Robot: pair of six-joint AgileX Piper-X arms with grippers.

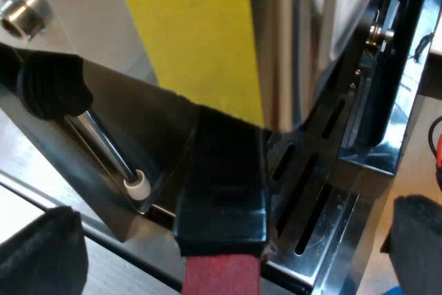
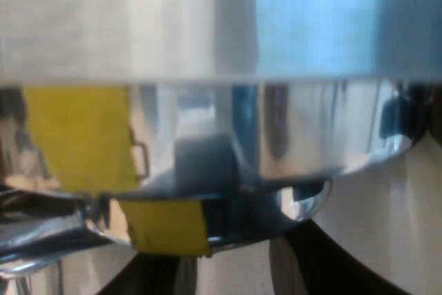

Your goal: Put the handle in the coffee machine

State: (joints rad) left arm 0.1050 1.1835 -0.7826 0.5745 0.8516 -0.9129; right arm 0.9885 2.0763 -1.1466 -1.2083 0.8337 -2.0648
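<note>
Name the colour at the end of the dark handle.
The handle's end is red; left wrist view.

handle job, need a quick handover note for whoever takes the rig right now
Left gripper: open, straddling the handle, not touching it.
Right gripper: close up to the machine at its shiny front; state unclear.
The handle sits under the machine's head, red end outward.
Done: handle looks inserted. Left: confirm the lock, back both arms off.

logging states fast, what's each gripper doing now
left gripper: open, jaws either side of the handle, not touching it
right gripper: cannot tell
</note>
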